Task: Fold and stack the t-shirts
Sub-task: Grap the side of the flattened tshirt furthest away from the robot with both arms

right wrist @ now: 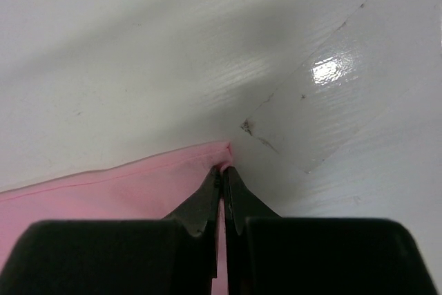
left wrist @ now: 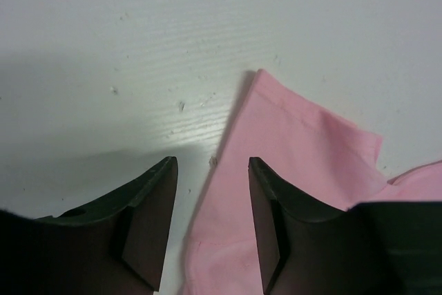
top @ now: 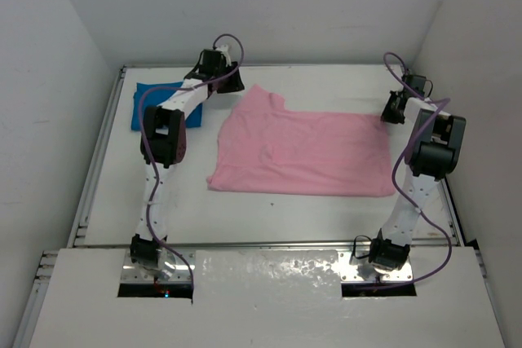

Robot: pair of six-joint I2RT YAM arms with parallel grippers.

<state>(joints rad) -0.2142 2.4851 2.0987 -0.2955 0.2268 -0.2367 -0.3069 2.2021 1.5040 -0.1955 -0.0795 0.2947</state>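
At the far left of the white worktop (top: 285, 209) lies the blue shirt (top: 151, 107), folded into a small rectangle. In the top view the left arm crosses over its right part. It lies apart from the pink shirt.

Just to the right of it, the left hand (top: 227, 81) reaches to the far side of the worktop, at the pink shirt's (top: 306, 152) far left corner, where a sleeve sticks out. The wrist view shows this hand (left wrist: 210, 164) open, its two dark fingers (left wrist: 148, 219) standing apart. The left edge of the pink shirt (left wrist: 290, 143) runs up through the gap between them, and the cloth lies flat on the worktop, not pinched.

The pink shirt is spread wide across the middle of the worktop, flat apart from a few soft creases, and it reaches from the left hand across to the right hand.

At its far right corner is the right hand (top: 391, 110). In its wrist view this hand (right wrist: 222, 169) is closed tight, the fingertips (right wrist: 207, 195) pressed together on the very corner of the pink shirt (right wrist: 103, 191), with a strip of pink showing between the fingers.
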